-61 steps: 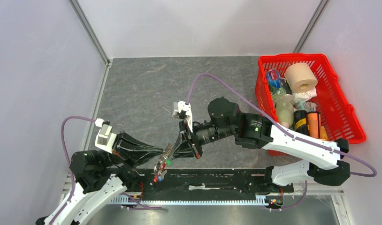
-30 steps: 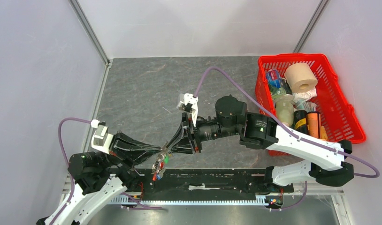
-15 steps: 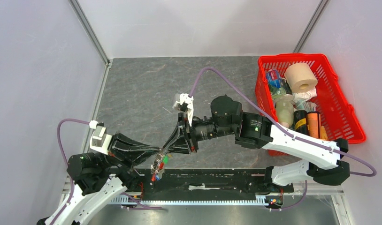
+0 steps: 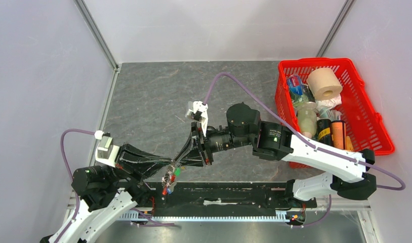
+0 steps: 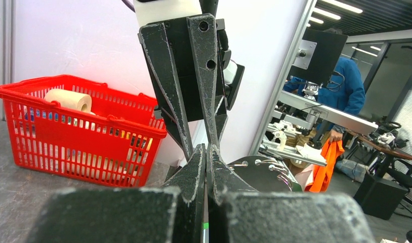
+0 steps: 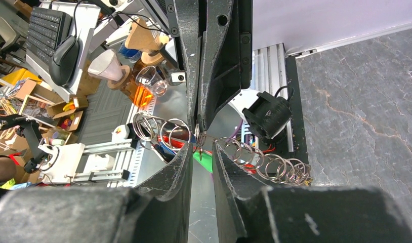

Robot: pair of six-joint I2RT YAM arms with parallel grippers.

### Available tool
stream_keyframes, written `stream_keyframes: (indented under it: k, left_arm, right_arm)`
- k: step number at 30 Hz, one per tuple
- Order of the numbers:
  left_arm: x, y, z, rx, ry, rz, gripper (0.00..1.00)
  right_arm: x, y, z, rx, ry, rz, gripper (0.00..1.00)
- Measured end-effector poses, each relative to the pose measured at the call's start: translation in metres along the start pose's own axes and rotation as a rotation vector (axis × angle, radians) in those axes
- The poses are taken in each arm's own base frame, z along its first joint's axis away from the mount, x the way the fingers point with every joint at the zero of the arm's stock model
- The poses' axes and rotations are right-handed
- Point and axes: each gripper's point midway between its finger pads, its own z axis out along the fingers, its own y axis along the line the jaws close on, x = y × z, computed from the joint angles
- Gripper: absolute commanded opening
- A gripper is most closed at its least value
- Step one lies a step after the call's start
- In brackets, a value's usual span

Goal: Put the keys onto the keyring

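My left gripper (image 4: 172, 163) is shut, its tips pressed together (image 5: 206, 152) on a thin piece of the keyring (image 6: 198, 140). Below it hang the keys (image 4: 168, 183), with green, red and blue bits. My right gripper (image 4: 180, 161) meets it tip to tip from the right. In the right wrist view that right gripper (image 6: 201, 148) has its jaws a narrow gap apart around the small ring, and a green key head (image 6: 204, 163) shows through the gap. Several silver rings (image 6: 254, 161) hang on either side. I cannot see the ring pinched.
A red basket (image 4: 366, 116) with a paper roll and bottles stands at the far right, also in the left wrist view (image 5: 77, 114). A black rail (image 4: 229, 195) runs along the near edge, right under the hanging keys. Walls close the left and back sides.
Both arms have drifted a little to the left, still tip to tip. The keys still hang from the left gripper. My right gripper's jaws have opened slightly.
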Motion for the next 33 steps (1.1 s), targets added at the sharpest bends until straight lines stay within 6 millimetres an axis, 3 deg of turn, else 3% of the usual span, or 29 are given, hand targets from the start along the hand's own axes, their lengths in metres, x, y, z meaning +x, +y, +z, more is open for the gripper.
stream_keyframes:
  k: [25,29,32,33]
  left_arm:
    - [-0.0021,0.0031,-0.0008,-0.022,-0.015,-0.002,0.02]
    - [-0.002,0.0035,-0.0012,-0.025,-0.015,-0.003,0.02]
    - [-0.0023,0.0032,-0.0015,-0.025,-0.017,-0.002,0.02]
    - [-0.0024,0.0032,-0.0015,-0.025,-0.017,-0.002,0.02]
  right_arm:
    - [0.0007,-0.0008,0.0045,-0.009,0.001,0.007,0.23]
    - [0.002,-0.0023,0.0068,-0.009,0.005,0.01,0.15]
    - [0.0018,-0.0019,0.0071,-0.011,0.004,0.013,0.0]
    - [0.0018,-0.0018,0.0071,-0.012,0.004,0.014,0.0]
